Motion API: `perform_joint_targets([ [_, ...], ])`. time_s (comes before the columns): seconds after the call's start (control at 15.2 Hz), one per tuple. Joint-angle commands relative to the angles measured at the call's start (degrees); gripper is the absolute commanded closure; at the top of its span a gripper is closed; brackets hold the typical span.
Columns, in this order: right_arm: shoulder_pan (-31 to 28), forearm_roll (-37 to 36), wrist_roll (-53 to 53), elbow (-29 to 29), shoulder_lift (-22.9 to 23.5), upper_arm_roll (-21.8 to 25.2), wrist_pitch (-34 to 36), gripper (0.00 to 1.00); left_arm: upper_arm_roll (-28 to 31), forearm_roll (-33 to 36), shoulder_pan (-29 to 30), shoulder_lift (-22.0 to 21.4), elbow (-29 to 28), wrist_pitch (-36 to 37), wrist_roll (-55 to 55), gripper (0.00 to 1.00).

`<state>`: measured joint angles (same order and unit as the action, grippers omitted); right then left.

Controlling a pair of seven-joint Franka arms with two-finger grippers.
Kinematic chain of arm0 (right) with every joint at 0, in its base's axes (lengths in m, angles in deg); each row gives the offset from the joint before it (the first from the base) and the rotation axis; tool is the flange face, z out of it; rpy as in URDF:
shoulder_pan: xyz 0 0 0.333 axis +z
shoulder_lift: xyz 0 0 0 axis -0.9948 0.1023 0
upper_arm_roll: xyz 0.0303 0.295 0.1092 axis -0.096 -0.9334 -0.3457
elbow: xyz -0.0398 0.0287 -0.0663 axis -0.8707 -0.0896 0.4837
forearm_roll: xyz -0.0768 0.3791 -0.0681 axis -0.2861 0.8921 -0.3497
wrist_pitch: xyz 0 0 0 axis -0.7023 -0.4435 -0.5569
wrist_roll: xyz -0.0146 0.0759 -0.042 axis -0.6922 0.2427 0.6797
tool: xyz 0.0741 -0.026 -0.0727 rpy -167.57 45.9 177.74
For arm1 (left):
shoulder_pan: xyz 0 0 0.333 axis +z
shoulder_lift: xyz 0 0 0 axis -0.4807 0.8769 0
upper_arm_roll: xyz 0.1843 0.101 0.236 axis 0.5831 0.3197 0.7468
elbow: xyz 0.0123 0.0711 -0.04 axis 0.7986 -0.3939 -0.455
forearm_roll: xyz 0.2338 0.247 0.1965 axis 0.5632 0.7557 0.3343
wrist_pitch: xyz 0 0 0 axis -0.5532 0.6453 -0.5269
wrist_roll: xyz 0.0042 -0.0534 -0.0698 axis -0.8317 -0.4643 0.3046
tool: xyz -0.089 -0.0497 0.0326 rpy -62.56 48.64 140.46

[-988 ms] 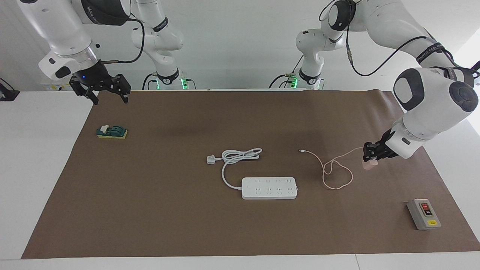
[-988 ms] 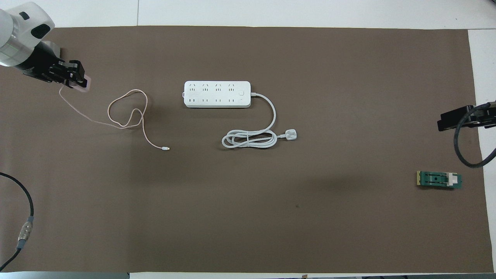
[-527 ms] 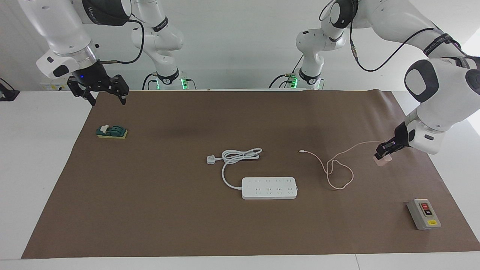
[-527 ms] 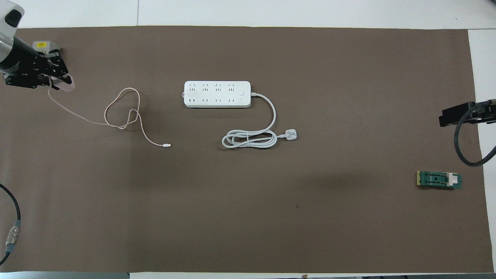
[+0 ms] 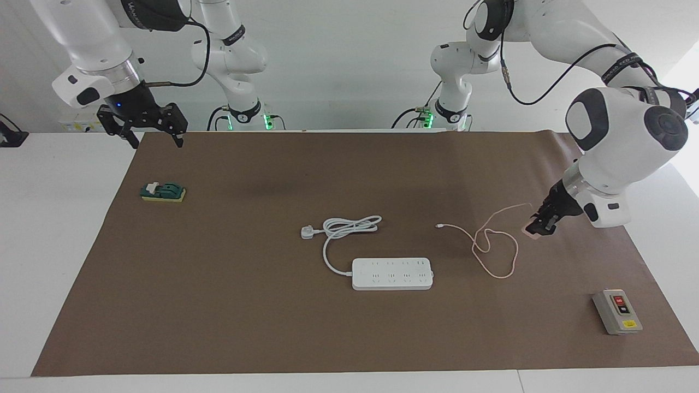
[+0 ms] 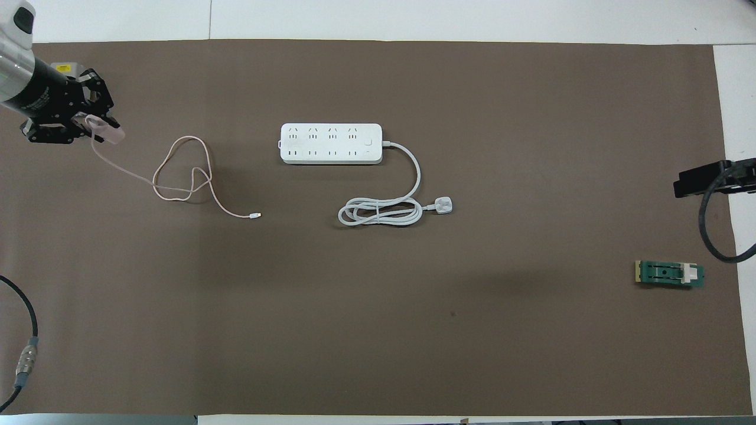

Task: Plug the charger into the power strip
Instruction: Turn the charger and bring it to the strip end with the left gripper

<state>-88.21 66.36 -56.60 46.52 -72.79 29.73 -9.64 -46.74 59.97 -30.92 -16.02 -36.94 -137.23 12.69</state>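
Note:
My left gripper [image 5: 540, 226] is shut on the pale pink charger [image 5: 532, 232] and holds it well above the brown mat at the left arm's end of the table. It also shows in the overhead view [image 6: 97, 124], with the charger [image 6: 113, 135] sticking out of it. The thin pink cable [image 5: 494, 246] trails from the charger in a loop on the mat toward the power strip [image 5: 392, 273]. The white power strip [image 6: 331, 143] lies flat mid-table, sockets up. My right gripper [image 5: 157, 142] is open and empty, waiting in the air over the mat's corner by the right arm's base.
The strip's thick white cord and three-pin plug [image 5: 308, 232] lie coiled nearer to the robots than the strip. A grey box with red and black buttons [image 5: 617, 312] sits at the left arm's end. A small green block [image 5: 163, 192] lies at the right arm's end.
My left gripper has turned at the wrist and swung out and back with the charger, dragging the cable loop. The right gripper has hardly moved.

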Motion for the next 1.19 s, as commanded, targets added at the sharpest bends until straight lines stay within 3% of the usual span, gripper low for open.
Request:
perform_joint_targets([
  [0.0, -0.8, 0.3, -0.6, 1.4, -1.2, -0.3, 0.2, 0.00, 0.7, -0.9, -2.5, 0.3, -2.1, -3.7, -13.0, 1.00],
  [0.4, -1.0, 2.9, -1.8, 1.3, -1.2, -0.2, 0.2, 0.00, 0.8, -0.5, -8.6, 3.5, -3.9, -12.1, -39.1, 1.00],
  [0.66, -1.0, 2.9, -1.8, 1.1, -1.2, -0.2, 0.2, 0.00, 0.7, -0.5, -10.2, 3.4, -4.0, -12.9, -54.7, 1.00],
  [1.12, -0.9, 2.6, -1.9, 1.1, -1.1, -0.2, 0.0, 0.00, 0.6, -0.9, -15.3, 5.2, -4.0, -13.7, -64.9, 1.00],
])
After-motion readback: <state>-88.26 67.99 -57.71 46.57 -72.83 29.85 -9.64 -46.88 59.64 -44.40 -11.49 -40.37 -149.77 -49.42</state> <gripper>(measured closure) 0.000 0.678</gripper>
